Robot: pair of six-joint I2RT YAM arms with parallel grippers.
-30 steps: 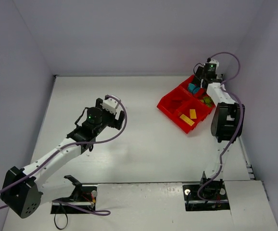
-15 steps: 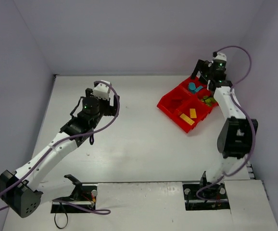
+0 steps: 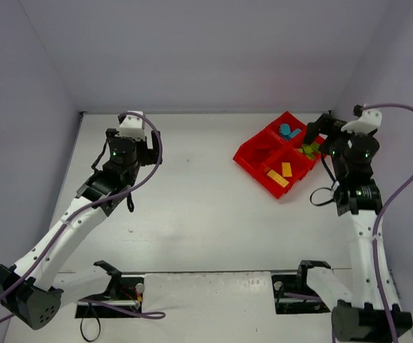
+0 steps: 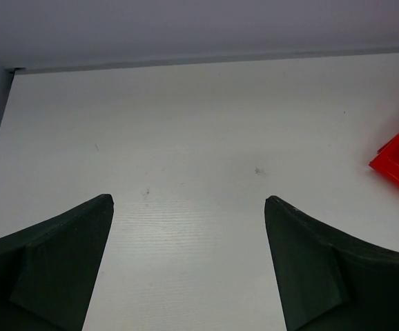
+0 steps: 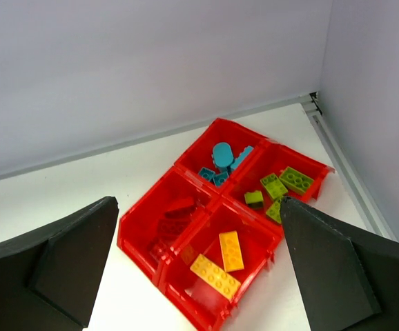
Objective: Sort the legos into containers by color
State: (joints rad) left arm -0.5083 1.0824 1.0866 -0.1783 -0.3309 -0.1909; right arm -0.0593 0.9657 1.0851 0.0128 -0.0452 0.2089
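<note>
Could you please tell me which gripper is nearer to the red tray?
Right. The right gripper hangs by the right side of the red tray, near the lime-green bricks; the left gripper is far across the table on the tray's left.

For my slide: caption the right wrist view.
Open right claw framing red tray: cyan legos, lime legos, yellow legos, red legos, one compartment each.

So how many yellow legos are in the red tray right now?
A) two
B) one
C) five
A: the right wrist view shows two yellow legos lying side by side in one compartment of the red tray, and no other yellow ones show in it.
</note>
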